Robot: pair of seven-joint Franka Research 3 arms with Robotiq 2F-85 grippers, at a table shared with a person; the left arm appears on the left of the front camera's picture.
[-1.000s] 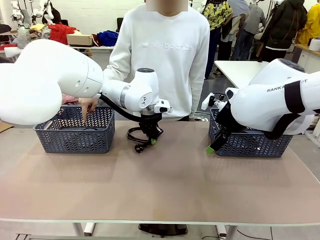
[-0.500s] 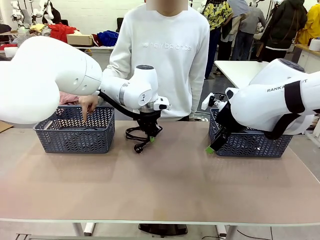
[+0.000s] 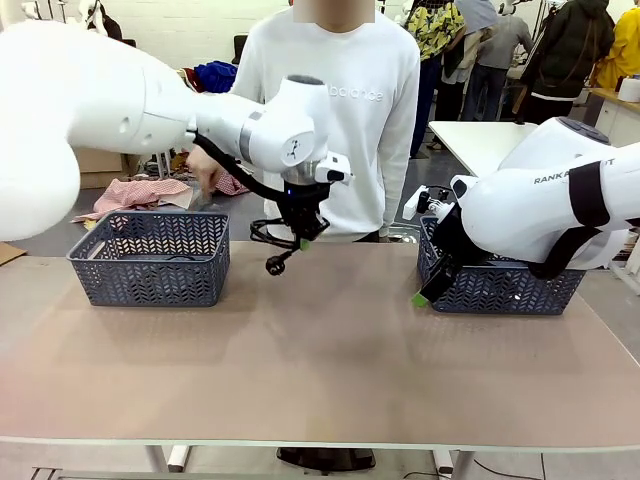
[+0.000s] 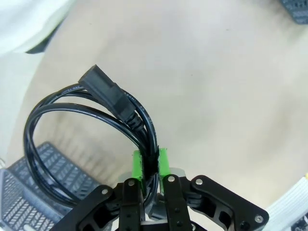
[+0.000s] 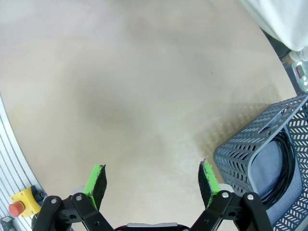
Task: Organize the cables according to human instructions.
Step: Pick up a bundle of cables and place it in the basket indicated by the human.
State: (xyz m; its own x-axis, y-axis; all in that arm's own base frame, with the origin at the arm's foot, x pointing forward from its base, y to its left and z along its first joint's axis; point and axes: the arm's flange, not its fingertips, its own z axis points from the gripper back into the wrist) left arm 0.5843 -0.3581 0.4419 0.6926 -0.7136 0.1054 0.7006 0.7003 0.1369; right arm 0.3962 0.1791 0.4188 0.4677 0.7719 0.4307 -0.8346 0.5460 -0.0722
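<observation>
A coiled black cable [image 3: 272, 236] hangs in the air above the table's far middle, one plug [image 3: 273, 266] dangling below it. My left gripper [image 3: 301, 240] is shut on it. In the left wrist view the green pads [image 4: 138, 162] pinch the cable's strands [image 4: 72, 107], and a black plug [image 4: 103, 89] sticks out at the top of the loop. My right gripper [image 5: 153, 179] stands open over bare table beside the right basket [image 5: 250, 149]. Another black cable [image 5: 285, 161] lies coiled inside that basket.
A dark grey basket [image 3: 150, 268] stands at the far left, and a second basket [image 3: 500, 288] at the far right under my right arm. The person stands behind the table with one hand [image 3: 205, 172] raised above the left basket.
My left gripper has lifted the cable up off the table. The person's hand has risen from the left basket. My right arm has not moved.
</observation>
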